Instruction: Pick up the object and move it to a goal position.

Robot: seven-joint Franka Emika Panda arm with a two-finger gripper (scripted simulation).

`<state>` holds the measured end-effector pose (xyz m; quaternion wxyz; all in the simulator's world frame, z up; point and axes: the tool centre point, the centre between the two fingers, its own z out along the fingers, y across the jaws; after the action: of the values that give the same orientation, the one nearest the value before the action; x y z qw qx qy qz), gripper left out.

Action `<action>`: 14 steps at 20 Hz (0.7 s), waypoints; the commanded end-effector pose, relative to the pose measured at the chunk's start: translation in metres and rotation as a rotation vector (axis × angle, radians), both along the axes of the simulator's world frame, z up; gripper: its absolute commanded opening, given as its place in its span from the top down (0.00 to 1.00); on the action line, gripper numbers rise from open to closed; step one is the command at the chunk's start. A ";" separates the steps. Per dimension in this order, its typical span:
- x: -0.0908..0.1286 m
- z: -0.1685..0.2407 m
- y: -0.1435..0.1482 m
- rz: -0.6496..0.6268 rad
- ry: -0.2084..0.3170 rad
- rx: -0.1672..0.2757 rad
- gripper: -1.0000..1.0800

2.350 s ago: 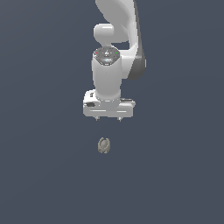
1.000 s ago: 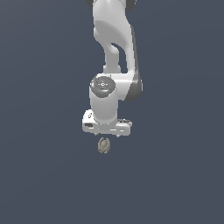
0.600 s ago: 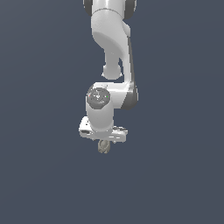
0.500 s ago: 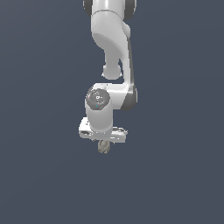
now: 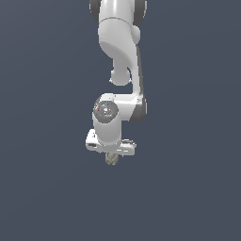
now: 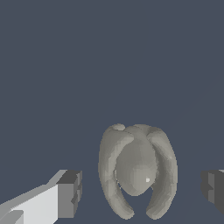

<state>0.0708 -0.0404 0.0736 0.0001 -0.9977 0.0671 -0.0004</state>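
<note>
The gripper (image 6: pixel 140 190) is standing wide open, its two dark finger pads (image 6: pixel 70 194) sitting on either side of the object (image 6: pixel 138 173) with clear gaps, touching nothing. The object, a grey-tan lump with curved ridges wrapping around a rounded core, is lying between the fingers. In the exterior view the gripper (image 5: pixel 112 157) is hanging low over the object (image 5: pixel 111 158), which is peeking out just beneath the white hand on the plain dark grey floor (image 5: pixel 188 188), with the arm (image 5: pixel 120 56) reaching down from above.
</note>
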 end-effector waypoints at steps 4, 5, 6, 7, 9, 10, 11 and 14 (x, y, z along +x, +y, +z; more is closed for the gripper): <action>-0.001 -0.028 0.000 -0.001 0.001 0.000 0.04; -0.001 -0.031 0.000 -0.001 0.001 0.000 0.04; -0.001 -0.033 0.000 -0.001 0.001 0.000 0.04; 0.000 -0.034 0.000 -0.001 0.001 0.000 0.04; 0.000 -0.034 0.000 -0.001 0.001 0.000 0.04; 0.001 -0.034 0.000 -0.001 0.001 0.000 0.04; 0.001 -0.034 0.000 -0.001 0.001 0.000 1.00; 0.001 -0.034 0.000 -0.001 0.001 0.000 1.00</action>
<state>0.0711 -0.0409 0.0394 0.0000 -0.9977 0.0676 0.0003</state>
